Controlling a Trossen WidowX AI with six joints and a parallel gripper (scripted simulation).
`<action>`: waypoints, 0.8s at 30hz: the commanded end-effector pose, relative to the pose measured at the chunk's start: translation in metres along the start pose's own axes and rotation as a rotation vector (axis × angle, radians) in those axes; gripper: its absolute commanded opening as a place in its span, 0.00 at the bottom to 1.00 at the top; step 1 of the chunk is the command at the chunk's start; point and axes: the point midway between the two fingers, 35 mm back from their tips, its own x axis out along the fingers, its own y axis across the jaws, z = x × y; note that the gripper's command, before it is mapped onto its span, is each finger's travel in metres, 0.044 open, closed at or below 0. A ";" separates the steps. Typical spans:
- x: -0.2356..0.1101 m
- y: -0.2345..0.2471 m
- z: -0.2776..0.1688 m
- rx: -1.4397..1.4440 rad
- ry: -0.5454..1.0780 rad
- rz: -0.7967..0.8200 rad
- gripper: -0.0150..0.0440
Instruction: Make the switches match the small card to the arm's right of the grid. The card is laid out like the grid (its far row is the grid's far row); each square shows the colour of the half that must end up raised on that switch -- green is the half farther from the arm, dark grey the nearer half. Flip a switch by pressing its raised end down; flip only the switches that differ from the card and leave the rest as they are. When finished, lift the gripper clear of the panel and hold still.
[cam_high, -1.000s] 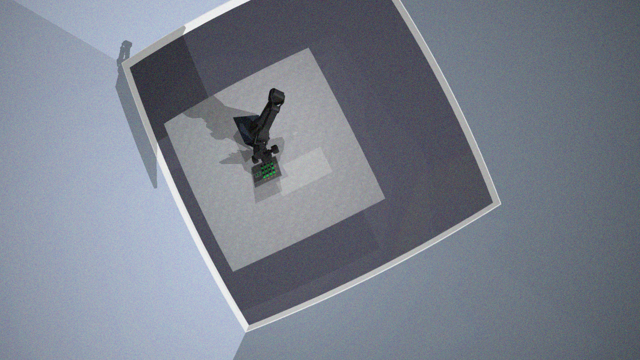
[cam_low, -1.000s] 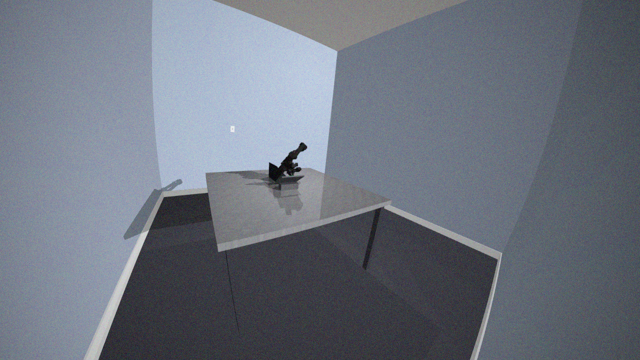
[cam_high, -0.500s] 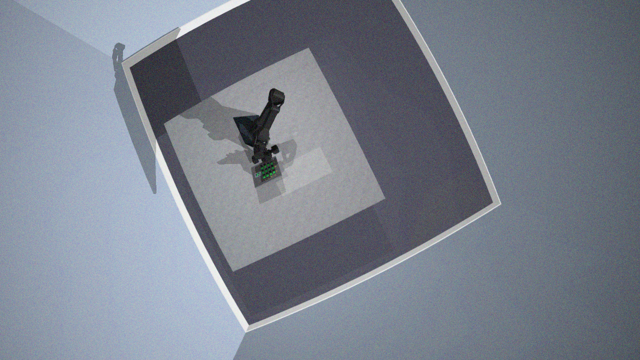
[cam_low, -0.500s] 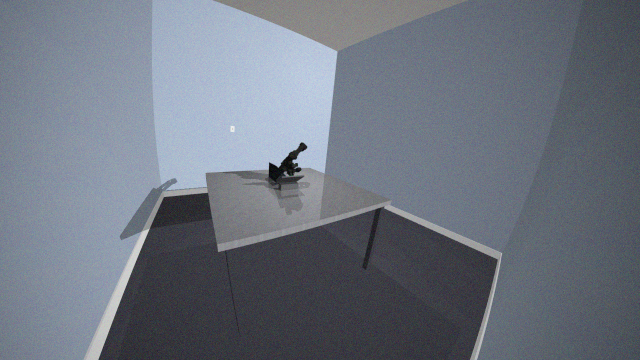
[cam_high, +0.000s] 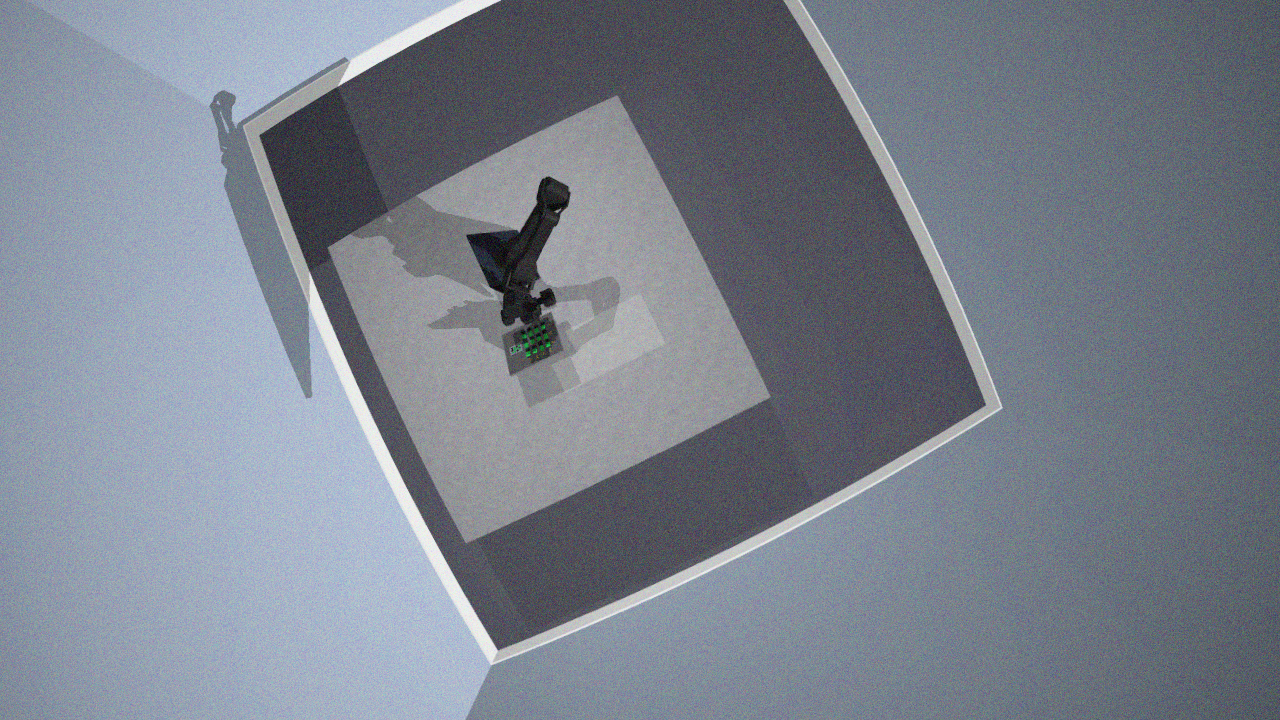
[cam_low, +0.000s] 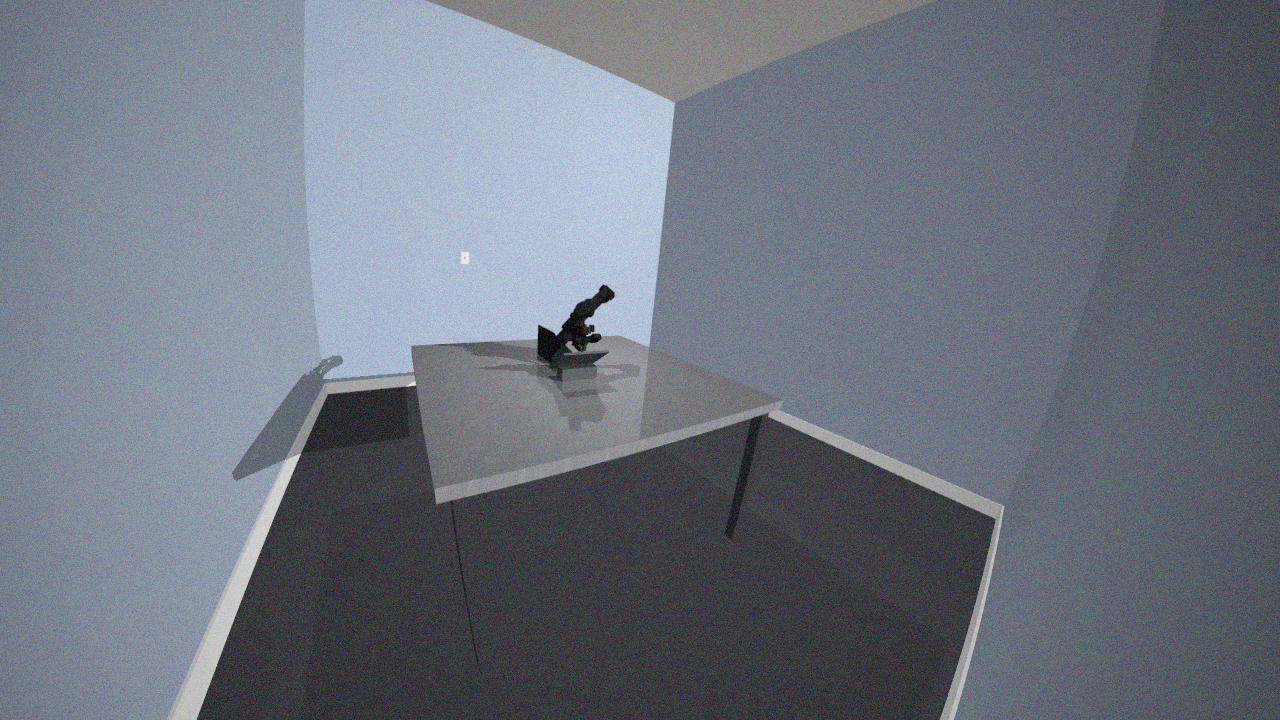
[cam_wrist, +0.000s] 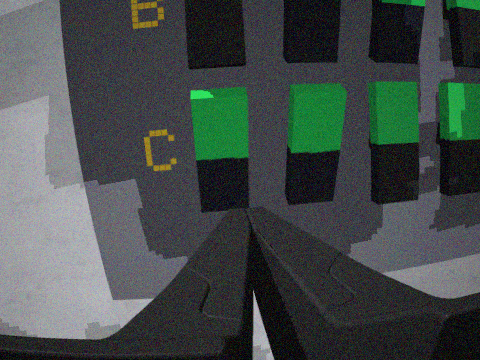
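Matte black pincer shut, glossy rectangular switches

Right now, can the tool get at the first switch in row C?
Probably yes. The shut tool sits right at the near dark end of that switch, beside the C label, with nothing between them.

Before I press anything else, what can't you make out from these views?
- Card: outside the wrist view; in the top view a tiny blur beside the grid.
- Rows above B: cut off by the wrist view's top edge.
- Rightmost switches: cut by the right edge.
- Whether the shut gripper touches row C's first switch: unclear.
- Exterior view: panel too small to read.
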 end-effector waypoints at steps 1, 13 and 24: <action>-0.029 -0.002 0.006 -0.009 -0.001 -0.005 0.25; -0.054 -0.001 0.008 -0.007 0.001 0.007 0.25; -0.024 -0.022 0.025 -0.009 0.022 0.006 0.25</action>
